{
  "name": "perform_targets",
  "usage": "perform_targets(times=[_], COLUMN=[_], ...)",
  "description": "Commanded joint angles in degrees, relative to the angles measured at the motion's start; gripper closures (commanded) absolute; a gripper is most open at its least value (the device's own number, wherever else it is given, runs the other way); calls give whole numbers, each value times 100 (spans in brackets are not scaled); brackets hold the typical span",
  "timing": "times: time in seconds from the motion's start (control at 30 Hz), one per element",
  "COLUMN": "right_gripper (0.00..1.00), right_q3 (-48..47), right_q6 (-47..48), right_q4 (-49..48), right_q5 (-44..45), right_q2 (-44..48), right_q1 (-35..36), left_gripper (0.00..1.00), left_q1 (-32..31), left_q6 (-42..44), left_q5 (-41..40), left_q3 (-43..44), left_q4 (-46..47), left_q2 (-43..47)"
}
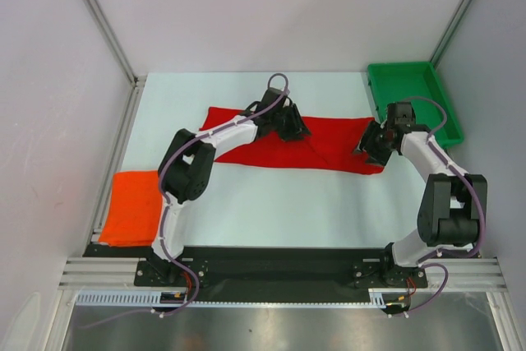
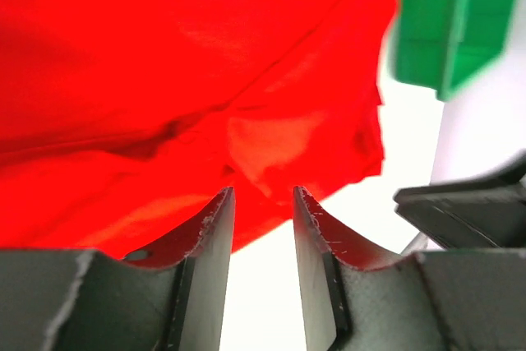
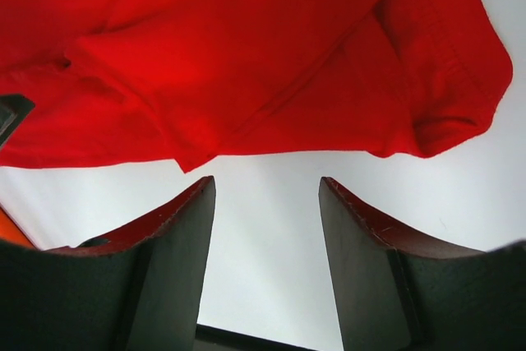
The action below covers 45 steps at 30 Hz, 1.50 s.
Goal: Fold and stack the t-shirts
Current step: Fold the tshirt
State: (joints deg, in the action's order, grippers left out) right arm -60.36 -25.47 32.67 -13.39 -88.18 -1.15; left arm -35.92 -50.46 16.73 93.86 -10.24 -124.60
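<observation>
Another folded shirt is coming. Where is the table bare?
Widest: the table between the red t-shirt and the base rail, right of the orange t-shirt. Narrower: behind the red t-shirt, left of the green tray. Crowded: the middle, under the left arm and right arm.

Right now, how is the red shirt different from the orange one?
The red t-shirt is spread wide; the orange t-shirt is a small rectangle. The red one is wrinkled, in the middle of the table; the orange one is neat, at its left edge. Both are plain cloth.
</observation>
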Motion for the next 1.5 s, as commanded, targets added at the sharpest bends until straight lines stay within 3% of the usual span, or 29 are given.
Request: perform_targets(times=[0.0,0.47,0.67,0.97,1.33,1.47], right_gripper=[41,41,41,41,41,41], right_q3=[-292,-126,-81,-46,-108,-125], right_q6=[-63,25,43,69,78,52], right_q4=[-120,-41,-41,-41,-111,-146], right_q5=[29,73,38,20,82,91], right_q2=[-41,293,346,337,179,108], right_q1=[-17,-35,-70,-79,-87,-96], left_gripper=[60,56,55,66,99,100], left_q1=[-11,-196,-196,-205,-3,50], left_q6=[186,-833,-799,-940,-746,-685], left_q5=[322,339,322,427,278,234], left_q3=[132,194,491,694,756,739], left_q4=[-145,241,435,620,567,541], left_q2=[199,-443,-706,-908,-882,-847])
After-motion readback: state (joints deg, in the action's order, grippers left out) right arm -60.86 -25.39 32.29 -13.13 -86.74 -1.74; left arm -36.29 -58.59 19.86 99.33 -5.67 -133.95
